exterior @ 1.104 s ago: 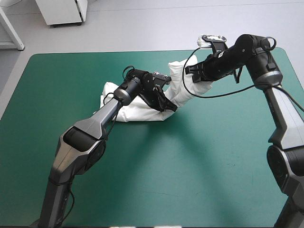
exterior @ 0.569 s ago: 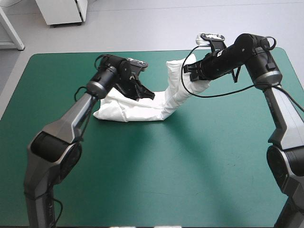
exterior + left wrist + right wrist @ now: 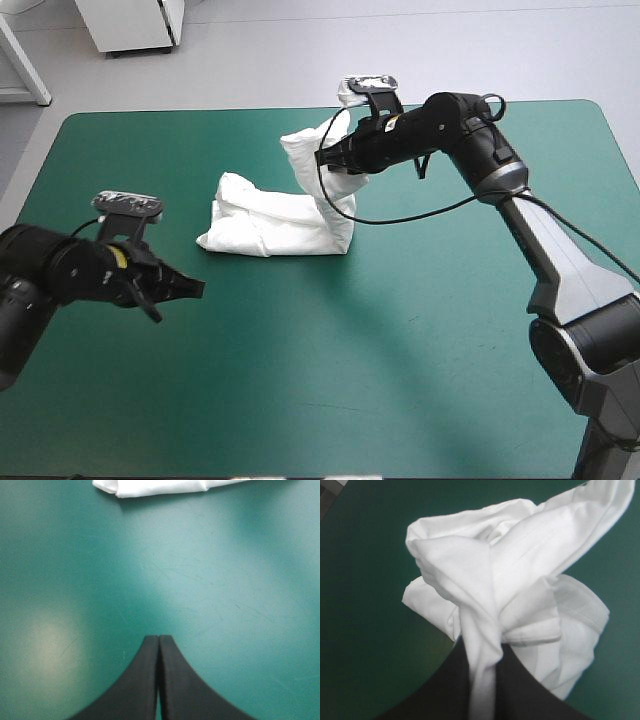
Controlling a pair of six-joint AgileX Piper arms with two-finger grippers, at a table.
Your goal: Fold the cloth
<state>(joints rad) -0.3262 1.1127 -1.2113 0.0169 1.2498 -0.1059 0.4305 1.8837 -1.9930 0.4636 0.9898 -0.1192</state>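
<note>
The white T-shirt (image 3: pixel 275 222) lies as a folded bundle near the middle of the teal-green table, its right end pulled up off the cover. My right gripper (image 3: pixel 335 165) is shut on that raised end, and cloth hangs bunched between its fingers (image 3: pixel 482 680). My left gripper (image 3: pixel 188 288) is raised high over bare cover near the table's left side, well short of the bundle, fingers shut and holding nothing (image 3: pixel 158 642). In the left wrist view only the T-shirt's near edge (image 3: pixel 160 487) shows, far ahead of the fingertips.
Bare teal-green cover (image 3: pixel 400 350) stretches across the front and right of the table. The table's left edge (image 3: pixel 25 190) is close to my left arm.
My left gripper has lifted off the T-shirt and drawn back to the table's left front. My right gripper has carried the raised end leftward over the bundle.
</note>
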